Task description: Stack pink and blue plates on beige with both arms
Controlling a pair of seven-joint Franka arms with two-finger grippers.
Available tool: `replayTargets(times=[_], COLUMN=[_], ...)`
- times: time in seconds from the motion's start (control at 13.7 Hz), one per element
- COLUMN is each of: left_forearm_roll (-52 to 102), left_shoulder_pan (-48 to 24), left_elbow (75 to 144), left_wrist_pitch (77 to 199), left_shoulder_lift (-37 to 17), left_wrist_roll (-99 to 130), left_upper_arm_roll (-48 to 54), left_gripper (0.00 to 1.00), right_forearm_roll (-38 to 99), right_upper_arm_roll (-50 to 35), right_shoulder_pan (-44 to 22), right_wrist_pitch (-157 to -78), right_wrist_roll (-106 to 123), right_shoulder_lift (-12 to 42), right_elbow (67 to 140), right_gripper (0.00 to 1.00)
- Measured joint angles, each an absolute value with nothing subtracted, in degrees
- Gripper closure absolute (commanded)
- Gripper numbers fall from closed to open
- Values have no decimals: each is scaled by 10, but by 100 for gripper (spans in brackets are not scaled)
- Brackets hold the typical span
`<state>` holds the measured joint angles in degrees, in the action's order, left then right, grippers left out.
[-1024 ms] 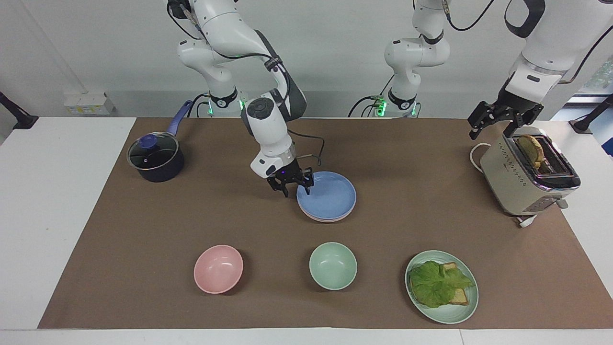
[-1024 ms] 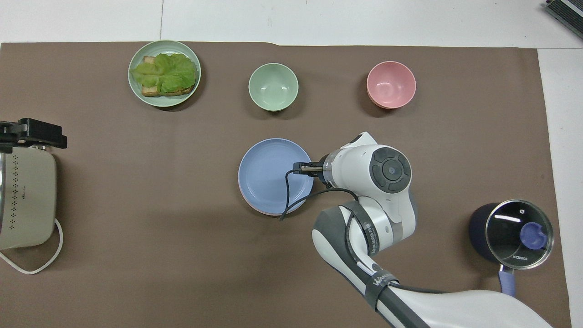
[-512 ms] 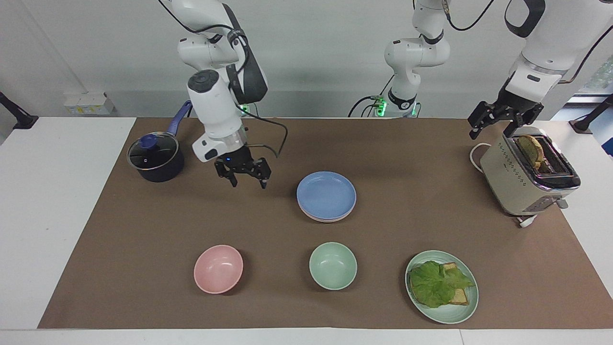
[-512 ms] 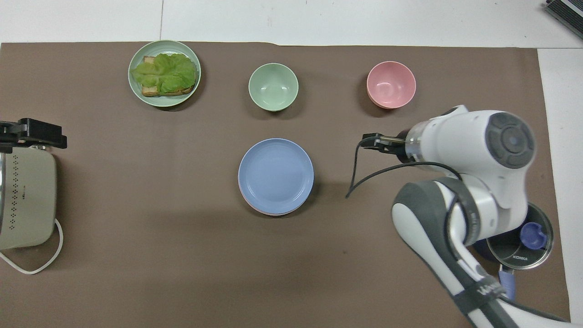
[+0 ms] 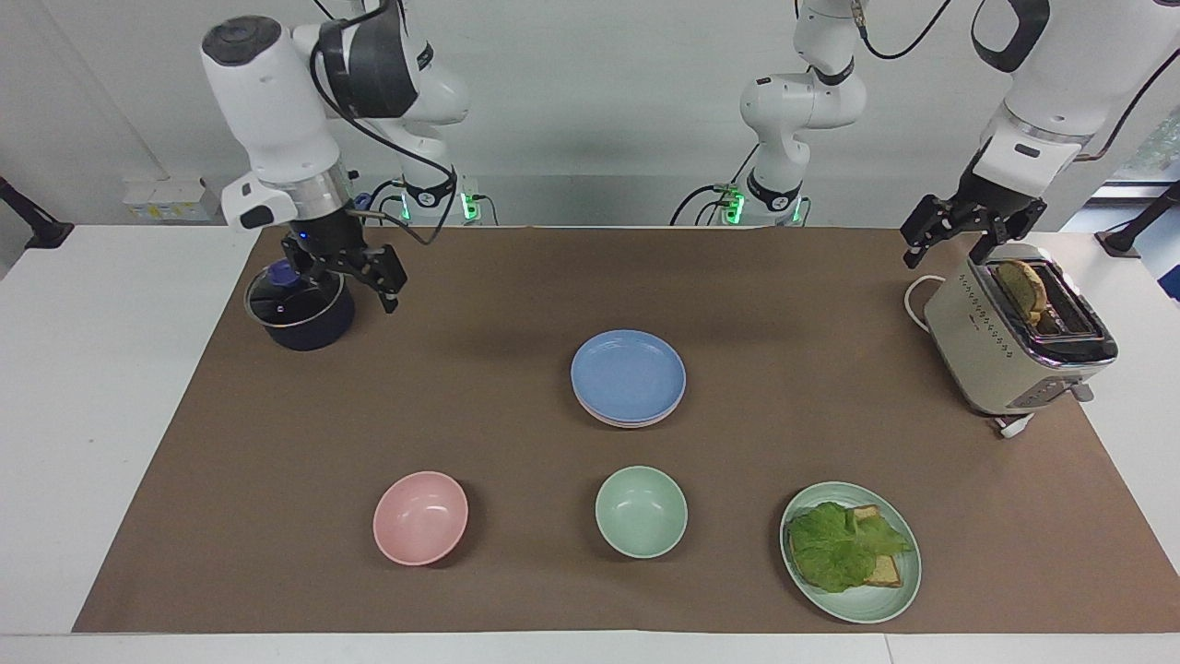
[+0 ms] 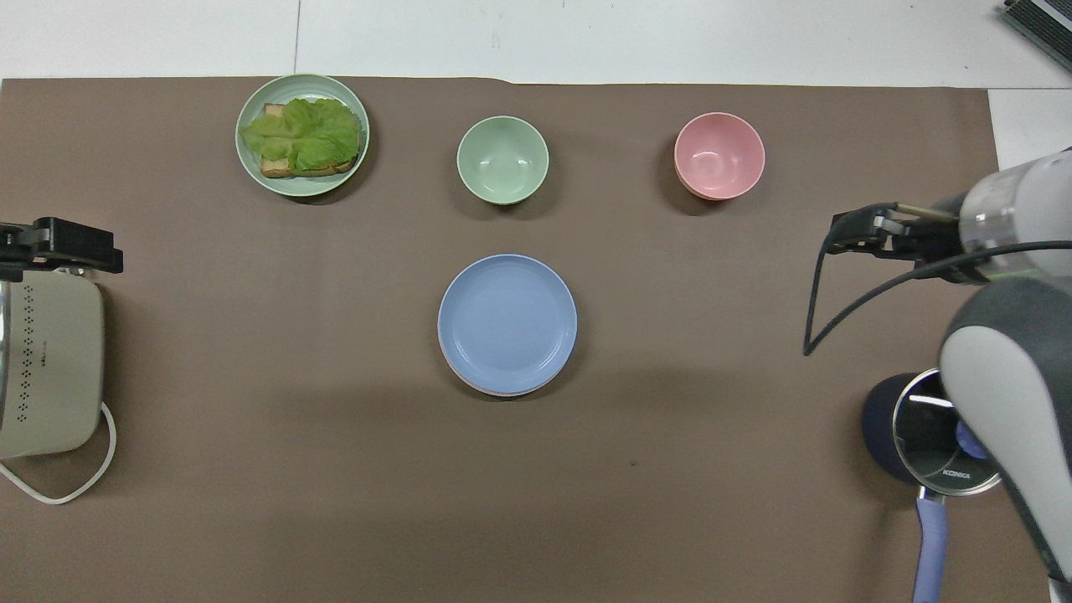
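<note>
The blue plate (image 5: 628, 373) (image 6: 507, 322) lies on top of a stack in the middle of the brown mat. The rim of the pink plate (image 5: 627, 421) (image 6: 494, 390) shows just under it. The beige plate is hidden beneath them. My right gripper (image 5: 346, 275) (image 6: 854, 230) hangs open and empty in the air to the side of the pot, well clear of the stack. My left gripper (image 5: 954, 242) (image 6: 54, 249) waits open and empty above the toaster.
A dark pot with a glass lid (image 5: 300, 306) stands at the right arm's end and a toaster with toast (image 5: 1014, 337) at the left arm's end. Farther from the robots stand a pink bowl (image 5: 420, 517), a mint bowl (image 5: 641, 511) and a mint plate with lettuce toast (image 5: 850, 551).
My right gripper let go of the blue plate's rim, rose, and swung toward the right arm's end until it hung to the side of the pot. The left arm and the plates stayed still.
</note>
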<state>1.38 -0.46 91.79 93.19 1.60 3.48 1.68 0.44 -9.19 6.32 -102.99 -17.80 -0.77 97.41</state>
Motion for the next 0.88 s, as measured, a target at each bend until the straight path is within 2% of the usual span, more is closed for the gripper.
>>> replayTargets(times=[0.22, 0.44, 0.88], left_forearm_roll=[14, 14, 14], left_shoulder_pan=[-5, -5, -5], left_elbow=[918, 918, 918], left_wrist_pitch=[932, 932, 932], left_shoulder_lift=[16, 16, 16], left_wrist_roll=[35, 35, 35], left_upper_arm_roll=[17, 17, 17], left_gripper=[0, 0, 0], right_forearm_roll=[-18, -20, -20], right_upper_arm_roll=[-92, -94, -94], right_shoulder_pan=[72, 71, 71], right_wrist_pitch=[-964, -901, -875], right_wrist_roll=[-149, -148, -146], right_shoulder_lift=[-4, 21, 34], right_elbow=[929, 874, 858], right_gripper=[0, 0, 0])
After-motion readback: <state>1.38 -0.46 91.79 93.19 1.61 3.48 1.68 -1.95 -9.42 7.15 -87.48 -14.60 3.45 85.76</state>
